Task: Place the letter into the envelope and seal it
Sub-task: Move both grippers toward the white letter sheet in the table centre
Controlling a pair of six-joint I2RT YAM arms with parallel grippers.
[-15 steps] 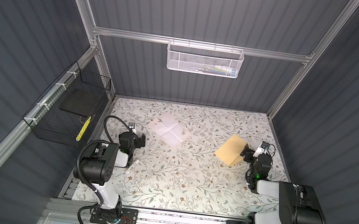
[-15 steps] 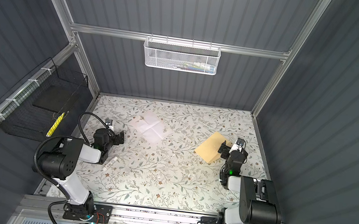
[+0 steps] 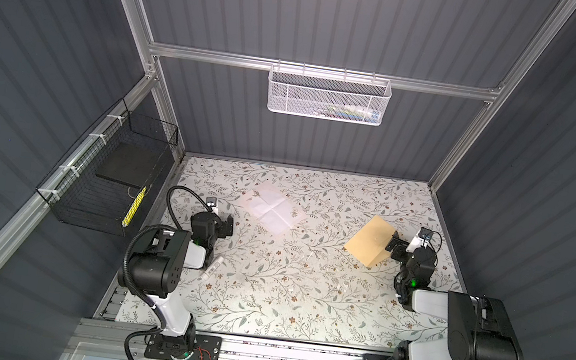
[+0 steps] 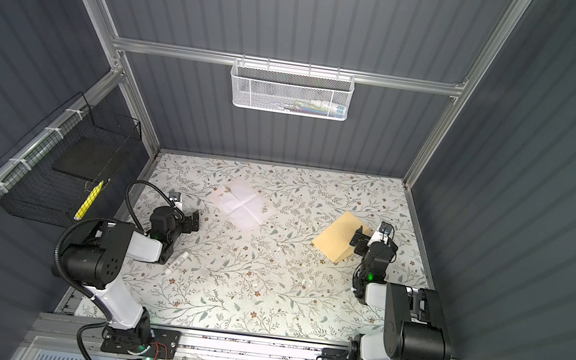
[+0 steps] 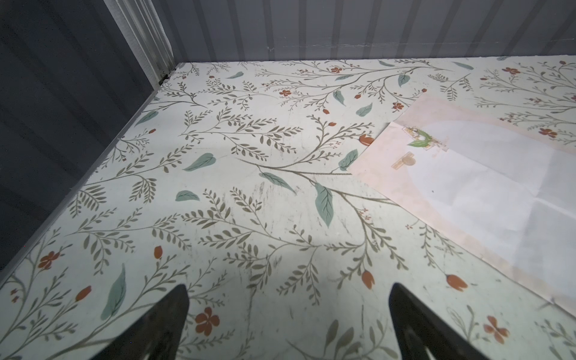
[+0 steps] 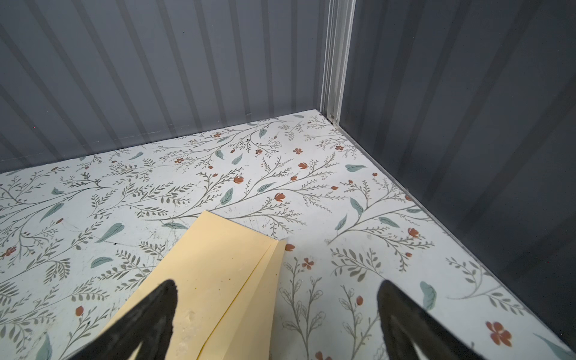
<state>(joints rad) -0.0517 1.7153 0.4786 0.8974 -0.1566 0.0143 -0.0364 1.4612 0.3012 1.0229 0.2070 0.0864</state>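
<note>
1. Letter (image 3: 271,211) (image 4: 242,207) lies flat, upper centre in both top views; the left wrist view crops it (image 5: 483,199).
2. Envelope (image 3: 365,245), centre right: your right jaws hide its edge.
3. Left jaws and right jaws gape wide, holding nothing.

Lit evenly from above: bright on the floral table (image 3: 262,299), dim on the grey walls (image 3: 339,23). Only soft, weak shadows. Pale glare across the letter (image 5: 486,193). Blurred and out of focus at the dark fingertips (image 6: 149,318). Bent by wide-angle distortion near the edges.
</note>
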